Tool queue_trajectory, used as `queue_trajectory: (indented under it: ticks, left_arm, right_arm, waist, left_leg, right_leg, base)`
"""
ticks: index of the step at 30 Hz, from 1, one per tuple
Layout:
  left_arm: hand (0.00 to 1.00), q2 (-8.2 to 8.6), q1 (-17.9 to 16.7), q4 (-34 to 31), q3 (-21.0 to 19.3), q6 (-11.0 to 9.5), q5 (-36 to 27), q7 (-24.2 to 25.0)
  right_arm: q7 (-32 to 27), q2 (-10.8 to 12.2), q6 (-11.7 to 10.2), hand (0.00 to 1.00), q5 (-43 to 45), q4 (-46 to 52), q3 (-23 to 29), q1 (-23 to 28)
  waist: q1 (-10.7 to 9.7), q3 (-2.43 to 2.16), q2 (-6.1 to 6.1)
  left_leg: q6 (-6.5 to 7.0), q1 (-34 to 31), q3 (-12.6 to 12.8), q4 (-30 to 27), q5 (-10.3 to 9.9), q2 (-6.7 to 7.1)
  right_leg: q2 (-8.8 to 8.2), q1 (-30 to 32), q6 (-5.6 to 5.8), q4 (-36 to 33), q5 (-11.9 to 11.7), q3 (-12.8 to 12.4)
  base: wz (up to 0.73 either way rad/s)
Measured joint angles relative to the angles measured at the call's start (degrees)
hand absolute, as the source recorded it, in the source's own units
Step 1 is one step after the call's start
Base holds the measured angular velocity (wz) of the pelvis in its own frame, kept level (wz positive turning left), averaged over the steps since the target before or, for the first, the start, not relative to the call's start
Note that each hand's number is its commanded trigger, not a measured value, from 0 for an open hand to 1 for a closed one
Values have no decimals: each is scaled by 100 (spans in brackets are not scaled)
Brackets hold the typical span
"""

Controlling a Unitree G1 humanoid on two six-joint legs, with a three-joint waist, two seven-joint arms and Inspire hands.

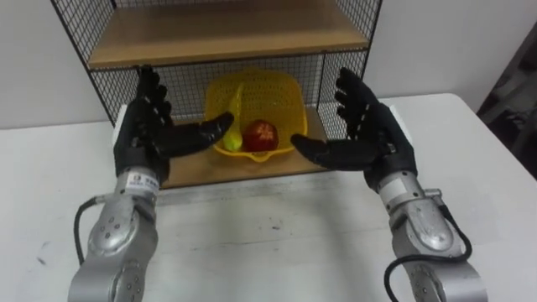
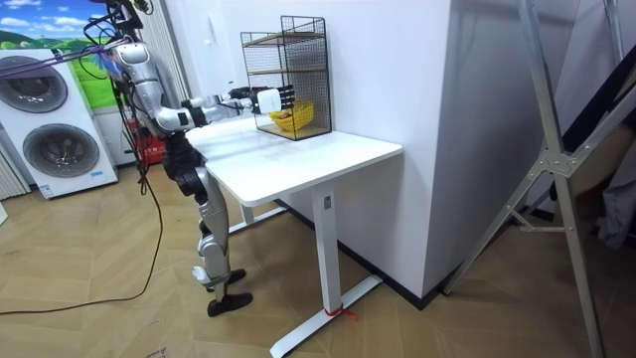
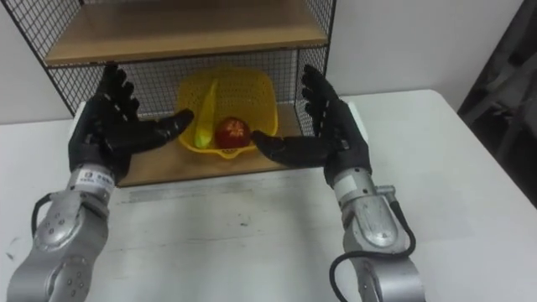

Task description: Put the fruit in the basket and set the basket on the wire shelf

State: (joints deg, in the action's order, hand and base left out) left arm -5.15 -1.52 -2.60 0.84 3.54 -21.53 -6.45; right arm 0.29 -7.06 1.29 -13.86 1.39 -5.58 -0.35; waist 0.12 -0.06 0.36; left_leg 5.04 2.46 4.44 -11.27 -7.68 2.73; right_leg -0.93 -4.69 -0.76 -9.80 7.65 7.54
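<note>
A yellow plastic basket (image 1: 260, 99) sits on the lower wooden board of the black wire shelf (image 1: 222, 33), tipped a little toward me. Inside it lie a red apple (image 1: 261, 135) and a yellow-green banana (image 1: 234, 119). My left hand (image 1: 147, 130) is held up at the basket's left, fingers straight, thumb reaching toward the rim. At the basket's right my right hand (image 1: 369, 130) is open too, its thumb near the front rim. Neither hand grips the basket. In the room view I stand at the white table (image 2: 298, 159) facing the shelf (image 2: 286, 75).
The shelf has an upper wooden board (image 1: 218, 38) just above the basket and wire mesh at its sides and back. It stands at the far edge of the table against the wall. Washing machines (image 2: 50, 119) stand behind me in the room view.
</note>
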Motion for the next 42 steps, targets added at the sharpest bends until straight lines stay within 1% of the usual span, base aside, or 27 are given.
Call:
queue_trajectory:
  ticks: [1,2,3,4,5,6,8,10,11,12,13,15,18,20,22,26,27,28,29,30,33,35,37,38,39,40,42]
  left_arm:
    - [0,-2,-96,-87,5,-14,-1,19]
    - [0,-2,-133,-115,8,-47,4,48]
    - [0,-2,-217,-168,11,-142,18,76]
    - [0,-5,-312,-231,11,-239,88,87]
    - [0,-7,-364,-262,8,-285,98,90]
    - [0,-10,-483,-321,1,-383,101,92]
    - [0,-17,-654,-430,-11,-420,100,96]
    - [0,-22,-846,-532,5,-531,102,153]
    - [0,-44,-1034,-629,22,-631,97,252]
    - [0,-61,-1214,-740,51,-689,96,355]
    - [0,-61,-1276,-780,61,-707,96,407]
    - [0,-65,-1475,-780,115,-853,87,553]
    - [0,-68,-1673,-771,225,-891,74,632]
    - [0,-84,-1747,-741,226,-892,73,686]
    - [0,-138,-1821,-741,224,-893,57,708]
    - [0,-210,-2081,-748,215,-909,53,833]
    - [0,-203,-2175,-750,215,-917,70,858]
    - [0,-203,-2249,-750,214,-942,87,865]
    - [0,-204,-2286,-750,210,-973,86,865]
    - [0,-209,-2358,-753,200,-1058,85,864]
    - [0,-220,-2459,-755,173,-1233,90,864]
    - [0,-231,-2486,-755,171,-1315,83,864]
    - [0,-232,-2530,-755,149,-1409,90,863]
    - [0,-231,-2558,-755,132,-1490,99,861]
    - [0,-232,-2572,-755,115,-1569,96,829]
    - [0,-232,-2575,-758,106,-1611,96,821]
    - [0,-227,-2582,-809,26,-1809,241,661]
  right_arm:
    - [-5,-4,0,0,0,55,20,6]
    - [-8,-6,-1,0,1,107,24,24]
    - [-5,-4,-47,0,-2,193,25,77]
    - [-3,-11,-144,0,-4,249,30,161]
    - [0,-13,-185,0,15,290,35,231]
    - [16,-12,-244,0,80,409,38,417]
    - [75,-11,-303,0,83,522,74,675]
    - [160,-13,-325,0,84,620,127,895]
    - [198,-20,-331,0,84,698,153,1025]
    - [244,-24,-349,0,80,811,220,1169]
    - [253,-30,-391,0,77,841,248,1230]
    - [323,-36,-521,0,68,839,301,1385]
    - [436,-38,-574,0,87,840,303,1626]
    - [470,-45,-574,0,89,840,301,1766]
    - [469,-55,-574,0,90,845,302,1843]
    - [412,-73,-575,0,101,1003,308,2042]
    - [402,-71,-596,0,124,1075,320,2122]
    - [377,-71,-707,0,212,1085,339,2198]
    - [357,-71,-746,0,252,1085,346,2226]
    - [332,-71,-802,0,271,1085,369,2277]
    - [167,-71,-935,0,333,1086,419,2416]
    - [98,-70,-1002,0,363,1086,452,2481]
    - [5,-66,-1019,0,452,1130,482,2539]
    - [-69,-52,-1075,0,554,1157,539,2585]
    - [-189,-54,-1186,0,620,1183,602,2641]
    - [-274,-53,-1225,0,657,1213,632,2666]
    - [-682,-55,-1441,0,860,1280,766,2712]
  waist:
    - [0,17,-27]
    - [2,22,-40]
    - [4,20,-60]
    - [3,18,-76]
    - [5,18,-82]
    - [8,16,-86]
    - [10,15,-85]
    - [4,15,-85]
    - [3,6,-84]
    - [-2,-7,-86]
    - [-2,-7,-89]
    - [0,10,-104]
    - [5,11,-114]
    - [14,9,-115]
    - [15,9,-115]
    - [20,12,-117]
    - [12,11,-123]
    - [15,4,-135]
    - [16,0,-141]
    - [15,-9,-153]
    - [21,-15,-165]
    - [19,-15,-164]
    - [11,-14,-162]
    - [8,-13,-161]
    - [21,-12,-153]
    - [22,-14,-151]
    - [24,-16,-155]
  left_leg:
    - [20,-1,-5,4,12,0]
    - [20,-5,-9,4,13,1]
    - [21,-16,-15,3,13,1]
    - [21,-22,-14,3,13,1]
    - [21,-22,-11,2,13,1]
    - [21,-23,-7,2,13,0]
    - [16,-22,4,1,10,-1]
    - [-5,-30,3,0,-4,-1]
    - [-6,-52,1,0,-5,0]
    - [-7,-89,2,-1,-6,-1]
    - [-8,-92,2,-1,-6,-1]
    - [-8,-96,2,1,-6,-1]
    - [-12,-111,2,-4,-13,-1]
    - [-13,-125,2,-2,-19,0]
    - [-13,-150,2,1,-18,1]
    - [-13,-185,6,10,-16,0]
    - [-13,-182,3,9,-17,0]
    - [-14,-183,2,8,-17,-1]
    - [-14,-183,0,7,-18,-1]
    - [-14,-183,-1,5,-18,0]
    - [-15,-186,-3,1,-18,0]
    - [-15,-187,-5,1,-18,0]
    - [-15,-188,-41,0,-19,9]
    - [-16,-193,-55,-3,-19,12]
    - [-17,-217,-68,-4,-19,16]
    - [-17,-224,-79,-7,-19,20]
    - [-21,-212,-117,-10,-17,28]
  right_leg:
    - [0,0,-7,1,-4,8]
    - [-1,-1,-8,3,-5,12]
    - [-1,-11,-14,10,-9,17]
    - [-1,-20,-31,13,-21,17]
    - [0,-22,-39,12,-26,14]
    - [2,-21,-39,9,-26,5]
    - [4,-19,-34,5,-23,-7]
    - [3,-1,0,6,-1,-7]
    - [2,47,1,2,1,-13]
    - [6,87,1,4,1,-23]
    - [6,92,1,3,0,-24]
    - [9,94,-1,4,0,-26]
    - [29,110,1,1,2,-102]
    - [31,130,6,-3,4,-113]
    - [31,157,-1,-8,-1,-114]
    - [29,184,-5,-6,-6,-98]
    - [28,191,2,-5,1,-96]
    - [28,191,8,-3,6,-95]
    - [28,189,12,-2,8,-94]
    - [29,188,14,-2,10,-98]
    - [29,187,15,-3,10,-95]
    - [29,190,16,-4,11,-95]
    - [28,180,16,-10,18,-82]
    - [28,181,14,-15,22,-79]
    - [26,182,15,-18,27,-67]
    - [23,185,17,-18,30,-56]
    - [22,194,20,-17,40,-37]
  base:
    - [0]
    - [3]
    - [0]
    - [0]
    - [0]
    - [0]
    - [-2]
    - [0]
    - [0]
    - [0]
    - [0]
    - [0]
    - [0]
    - [0]
    - [0]
    - [0]
    - [0]
    - [0]
    - [0]
    - [0]
    - [0]
    - [0]
    - [5]
    - [6]
    - [6]
    - [7]
    - [6]
